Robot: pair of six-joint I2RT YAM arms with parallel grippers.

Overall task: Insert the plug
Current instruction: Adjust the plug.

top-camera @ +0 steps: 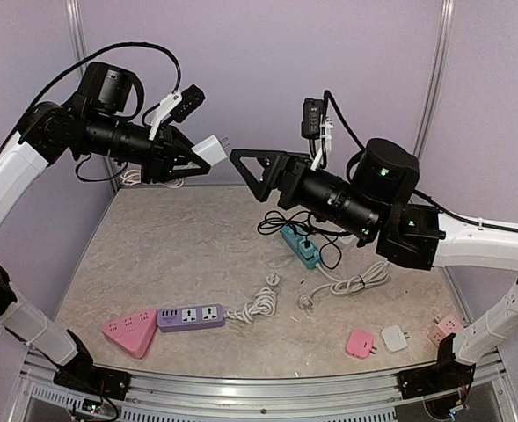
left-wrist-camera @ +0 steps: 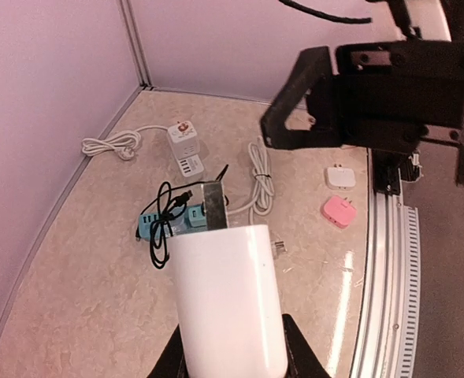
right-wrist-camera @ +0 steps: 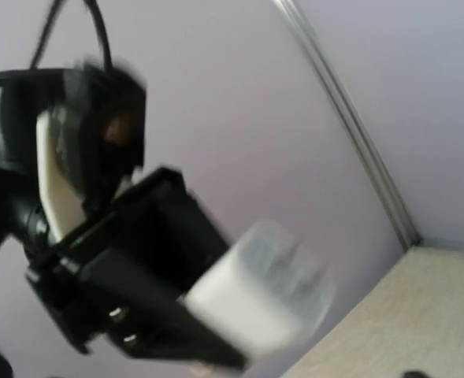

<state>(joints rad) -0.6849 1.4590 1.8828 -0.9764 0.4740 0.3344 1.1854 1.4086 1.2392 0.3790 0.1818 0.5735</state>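
White plug [top-camera: 211,149] gripped by L pincer [top-camera: 196,162] (R pincer [top-camera: 246,174] spread wide).

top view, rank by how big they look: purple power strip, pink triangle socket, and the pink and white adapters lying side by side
1. purple power strip, the longest
2. pink triangle socket, close behind
3. pink adapter and white adapter look alike, so unranked

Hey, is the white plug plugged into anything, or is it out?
Out. The left claw holds the white plug in mid-air, prongs bare, far from the purple power strip on the table.
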